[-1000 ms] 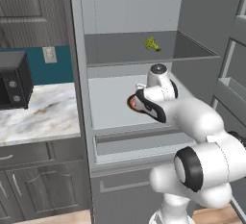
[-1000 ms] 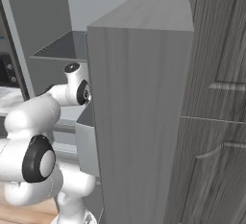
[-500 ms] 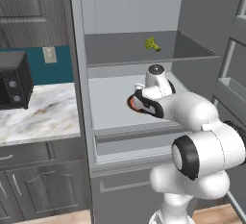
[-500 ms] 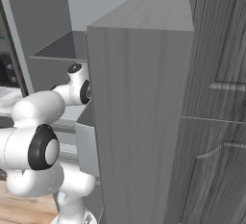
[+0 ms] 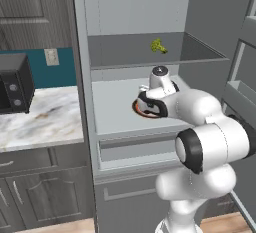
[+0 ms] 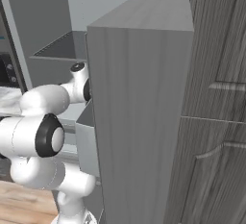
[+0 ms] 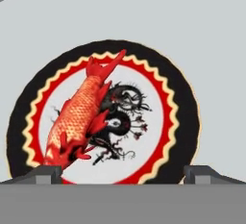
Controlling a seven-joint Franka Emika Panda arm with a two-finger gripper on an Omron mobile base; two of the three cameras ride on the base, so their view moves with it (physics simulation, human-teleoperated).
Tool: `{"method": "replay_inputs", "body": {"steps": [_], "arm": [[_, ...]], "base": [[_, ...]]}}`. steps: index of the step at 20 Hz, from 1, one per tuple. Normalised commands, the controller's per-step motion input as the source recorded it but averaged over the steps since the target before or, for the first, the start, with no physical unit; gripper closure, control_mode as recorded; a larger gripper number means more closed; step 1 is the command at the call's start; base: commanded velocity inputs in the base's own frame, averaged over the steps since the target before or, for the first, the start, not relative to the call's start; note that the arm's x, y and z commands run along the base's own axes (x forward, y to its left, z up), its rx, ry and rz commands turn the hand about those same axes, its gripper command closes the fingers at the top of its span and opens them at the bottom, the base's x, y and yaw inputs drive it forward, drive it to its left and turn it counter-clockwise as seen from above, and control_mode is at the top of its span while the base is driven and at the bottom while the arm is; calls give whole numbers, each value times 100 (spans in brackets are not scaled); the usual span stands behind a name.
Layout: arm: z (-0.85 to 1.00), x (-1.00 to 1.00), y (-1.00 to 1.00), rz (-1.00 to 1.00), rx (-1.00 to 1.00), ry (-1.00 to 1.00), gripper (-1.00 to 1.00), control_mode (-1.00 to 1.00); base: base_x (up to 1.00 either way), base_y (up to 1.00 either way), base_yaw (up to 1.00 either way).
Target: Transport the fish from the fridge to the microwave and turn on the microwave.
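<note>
We see the fish (image 7: 79,119) lying on the round plate (image 7: 185,98) on the fridge (image 5: 125,104) middle shelf. Our gripper (image 7: 122,172) is above it, jaws fully wide apart, holding nothing; fingertips (image 7: 43,174) not touching the fish.

The robot's arm hides most of the plate (image 5: 136,108).

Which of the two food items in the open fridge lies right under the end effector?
The red-orange fish on the round black-rimmed plate, middle shelf. The small yellow-green vegetable sits alone on the shelf above.
</note>
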Motion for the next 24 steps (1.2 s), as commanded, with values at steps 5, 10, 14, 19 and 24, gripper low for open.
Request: {"method": "replay_inputs", "body": {"steps": [5,10,14,19,24], "arm": [[-15,20,0,-2,0,0,-100,-100],[-17,19,0,-2,0,0,-100,-100],[-15,16,0,-2,0,0,-100,-100],[-8,16,0,-1,0,0,-100,-100],[-4,20,0,-1,0,0,-100,-100]], "base": [[0,0,0],[0,0,0],[0,0,0],[0,0,0],[0,0,0]]}}
